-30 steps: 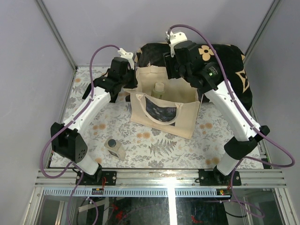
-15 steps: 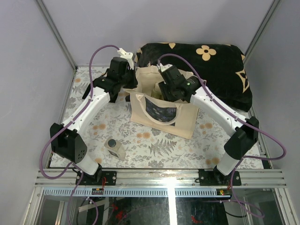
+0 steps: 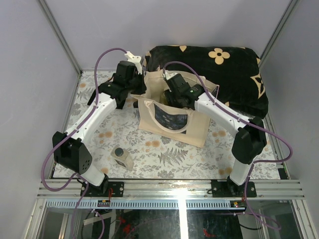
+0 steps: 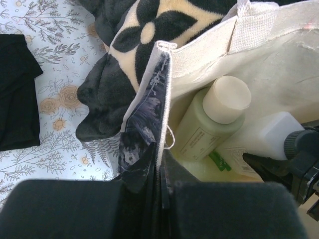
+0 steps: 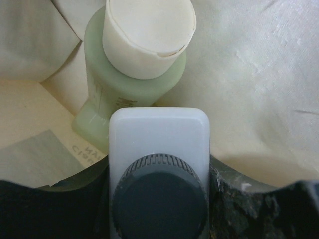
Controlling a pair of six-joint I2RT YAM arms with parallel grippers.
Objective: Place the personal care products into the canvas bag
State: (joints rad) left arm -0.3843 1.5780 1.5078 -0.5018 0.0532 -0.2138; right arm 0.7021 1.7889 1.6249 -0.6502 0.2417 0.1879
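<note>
The canvas bag stands open mid-table. My left gripper is shut on the bag's left rim, holding it up. My right gripper is down inside the bag, shut on a white bottle with a dark cap. That white bottle also shows in the left wrist view. Just beyond it a pale green bottle with a beige cap leans against the bag wall, the same green bottle lying inside the rim in the left wrist view. A squat tan bottle with a dark cap sits on the table, front left.
A black cushion with beige flowers lies behind the bag and touches its back. A black cloth lies on the floral tablecloth to the left. Grey walls close in the table on three sides.
My right arm has swung from above the bag's back edge down and left into the bag, carrying the white bottle. The left arm has held still on the rim.
</note>
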